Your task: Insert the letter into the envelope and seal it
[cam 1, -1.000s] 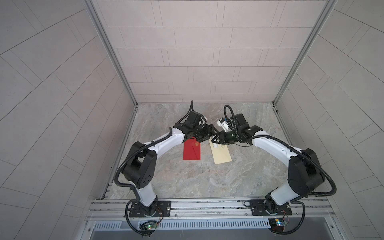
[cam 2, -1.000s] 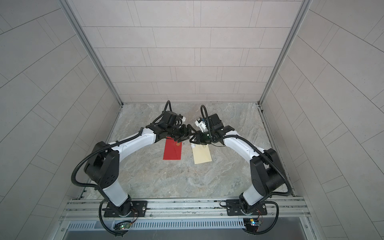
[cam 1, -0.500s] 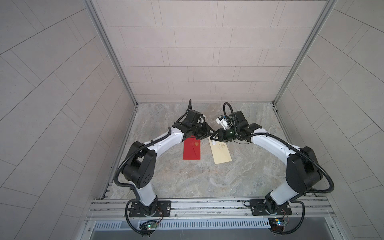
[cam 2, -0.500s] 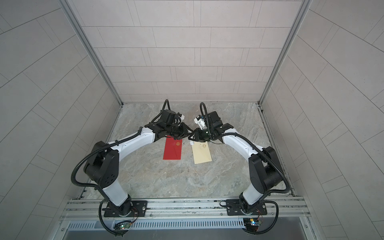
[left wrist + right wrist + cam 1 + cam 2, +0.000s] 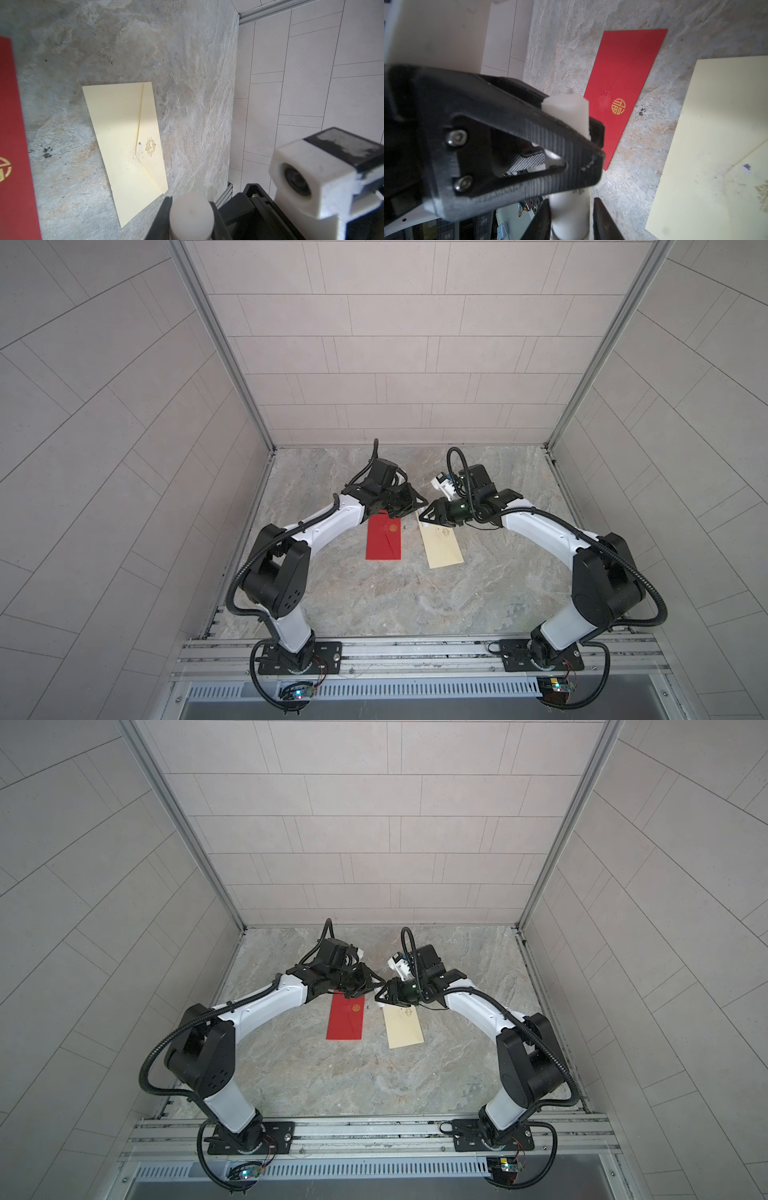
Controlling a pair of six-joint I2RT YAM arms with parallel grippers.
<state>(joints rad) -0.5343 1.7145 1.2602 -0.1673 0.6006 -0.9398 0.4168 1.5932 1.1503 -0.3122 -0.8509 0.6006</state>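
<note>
A red envelope (image 5: pixel 384 543) (image 5: pixel 345 1019) (image 5: pixel 629 72) with a gold emblem and a cream envelope (image 5: pixel 442 545) (image 5: pixel 403 1027) (image 5: pixel 124 135) lie flat side by side, both flaps down. The letter is out of view. Above their far ends the two grippers meet tip to tip. My left gripper (image 5: pixel 417 506) (image 5: pixel 191 207) (image 5: pixel 588 133) is shut on a white cylinder (image 5: pixel 191 216) (image 5: pixel 566 112). My right gripper (image 5: pixel 424 519) (image 5: pixel 572 209) stands open around the same cylinder's other end, with a gap showing beside one finger.
The marble tabletop (image 5: pixel 415 605) is walled by tiled panels on three sides, with metal rails (image 5: pixel 266 489) along the side edges. The arm bases stand on the front rail (image 5: pixel 415 651). The right wrist camera housing (image 5: pixel 311 176) sits close to my left gripper.
My left gripper has shut on the white cylinder. My right gripper's jaws have widened off it. Both envelopes lie where they were.
</note>
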